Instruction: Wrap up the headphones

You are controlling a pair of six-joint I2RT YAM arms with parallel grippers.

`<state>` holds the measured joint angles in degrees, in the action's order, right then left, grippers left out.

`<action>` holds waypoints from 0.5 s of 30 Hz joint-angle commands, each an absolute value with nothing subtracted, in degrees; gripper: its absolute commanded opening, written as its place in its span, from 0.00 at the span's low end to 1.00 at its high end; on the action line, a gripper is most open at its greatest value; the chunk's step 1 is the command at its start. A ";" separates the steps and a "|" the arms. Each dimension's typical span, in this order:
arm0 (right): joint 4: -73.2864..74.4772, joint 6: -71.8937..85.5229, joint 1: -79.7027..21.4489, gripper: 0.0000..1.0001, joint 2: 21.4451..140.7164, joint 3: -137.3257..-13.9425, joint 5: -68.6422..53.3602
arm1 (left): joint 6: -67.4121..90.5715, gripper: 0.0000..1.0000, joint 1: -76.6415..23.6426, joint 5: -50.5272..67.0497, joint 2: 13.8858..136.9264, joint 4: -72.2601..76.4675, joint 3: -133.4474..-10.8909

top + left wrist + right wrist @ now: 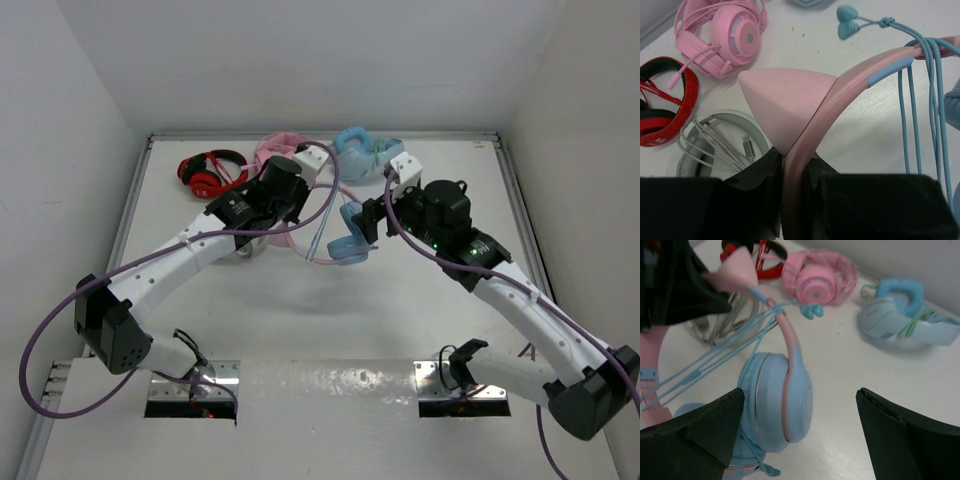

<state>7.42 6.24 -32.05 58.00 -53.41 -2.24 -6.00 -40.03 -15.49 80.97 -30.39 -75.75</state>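
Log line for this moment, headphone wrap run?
left fingers: shut on headphones headband | right fingers: open, near blue earcup | cable: draped over headband

Pink-banded blue headphones point(775, 395), teal cable point(910, 115) over band

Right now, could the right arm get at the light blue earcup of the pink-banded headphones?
Probably yes: the open right gripper faces the light blue earcup; only teal cable hangs beside it.

Right hand point(800, 394) spread wide, headphones point(772, 397) just ahead
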 commanded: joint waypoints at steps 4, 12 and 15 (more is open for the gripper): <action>9.76 5.71 -32.87 0.94 63.26 -55.11 -4.84 | -5.01 0.00 -39.55 -15.74 79.98 -22.86 -76.73; 8.96 8.26 -33.05 0.90 71.98 -57.21 -4.39 | -5.36 0.00 -39.55 -17.66 81.12 -21.01 -77.43; 7.04 9.58 -33.48 0.90 72.25 -57.57 -5.71 | -5.97 0.00 -39.55 -19.68 82.26 -20.66 -77.52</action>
<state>8.23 7.86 -32.49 72.10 -55.68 -3.90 -8.91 -39.44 -19.84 83.11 -30.00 -75.61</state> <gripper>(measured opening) 0.898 0.155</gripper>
